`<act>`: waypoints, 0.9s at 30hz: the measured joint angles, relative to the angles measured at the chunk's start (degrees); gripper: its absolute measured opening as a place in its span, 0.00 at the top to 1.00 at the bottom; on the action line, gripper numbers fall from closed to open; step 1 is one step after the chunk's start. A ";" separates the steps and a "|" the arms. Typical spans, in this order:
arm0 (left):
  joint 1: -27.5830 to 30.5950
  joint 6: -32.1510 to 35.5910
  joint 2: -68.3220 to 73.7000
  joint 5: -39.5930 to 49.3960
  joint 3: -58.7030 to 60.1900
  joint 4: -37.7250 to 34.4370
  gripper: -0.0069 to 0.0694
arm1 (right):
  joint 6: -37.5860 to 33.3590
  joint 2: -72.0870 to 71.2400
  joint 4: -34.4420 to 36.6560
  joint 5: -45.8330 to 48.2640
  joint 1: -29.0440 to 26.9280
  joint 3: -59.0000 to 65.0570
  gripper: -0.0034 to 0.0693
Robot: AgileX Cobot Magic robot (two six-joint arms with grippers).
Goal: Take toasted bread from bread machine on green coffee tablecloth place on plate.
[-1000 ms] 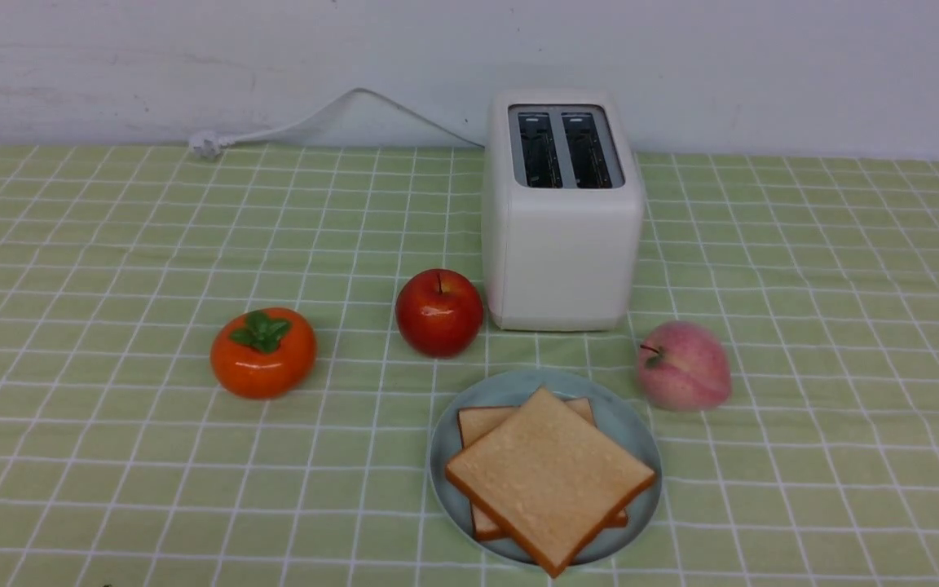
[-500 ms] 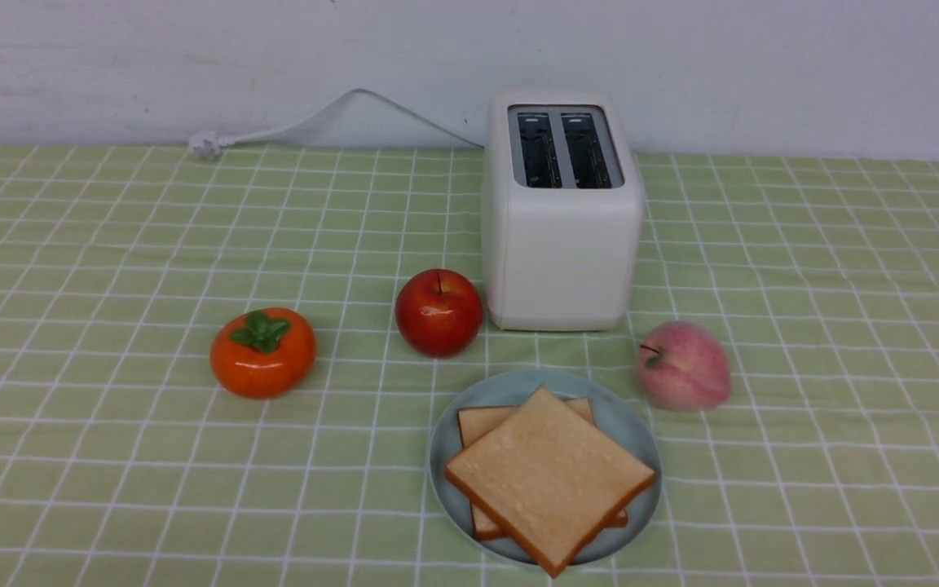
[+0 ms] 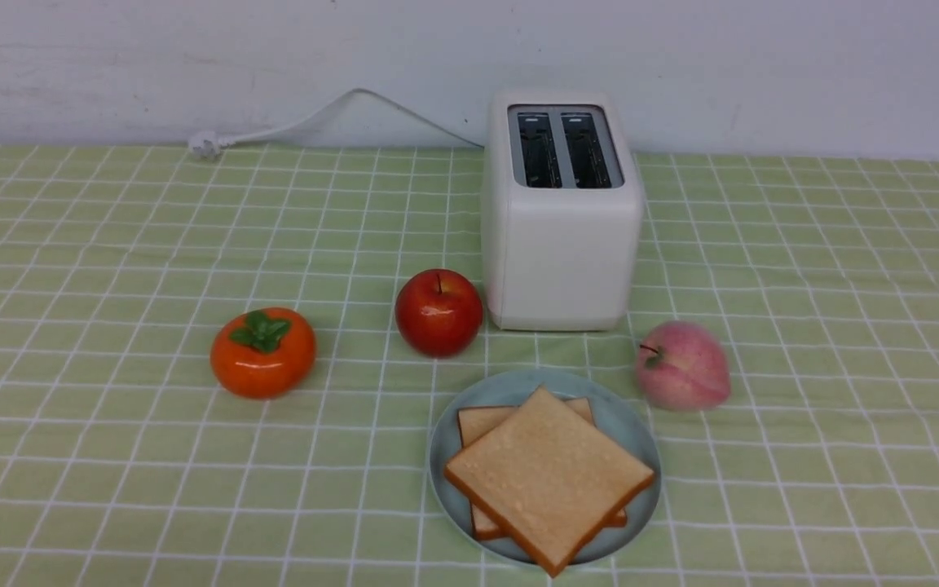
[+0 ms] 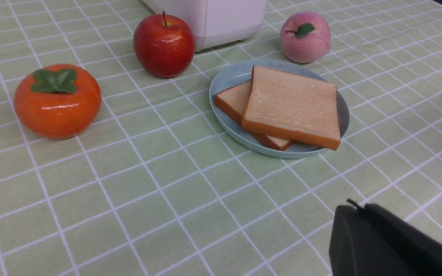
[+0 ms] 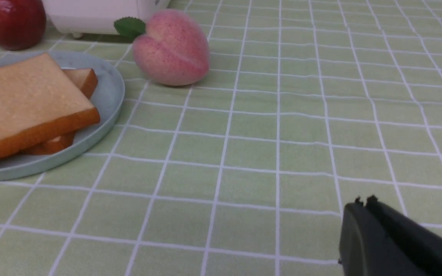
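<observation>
Two toast slices (image 3: 549,477) lie stacked on the pale blue-grey plate (image 3: 631,424), the top one turned cornerwise over the lower slice (image 3: 482,422). The white toaster (image 3: 561,244) stands behind the plate with both slots empty. All rest on the green checked tablecloth (image 3: 111,244). Neither gripper shows in the front view. My left gripper (image 4: 355,207) is shut and empty, high over the cloth, well short of the plate (image 4: 228,74) and toast (image 4: 292,105). My right gripper (image 5: 363,201) is shut and empty, over the cloth to one side of the plate (image 5: 109,90) and toast (image 5: 21,99).
A red apple (image 3: 438,312) sits left of the toaster's front, an orange persimmon (image 3: 263,352) further left, and a pink peach (image 3: 683,364) right of the plate. The toaster's white cord (image 3: 306,122) runs along the back wall to a plug.
</observation>
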 joint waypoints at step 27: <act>0.00 0.00 0.00 0.04 0.00 0.00 0.88 | 0.00 0.00 0.00 0.11 0.00 -0.01 0.95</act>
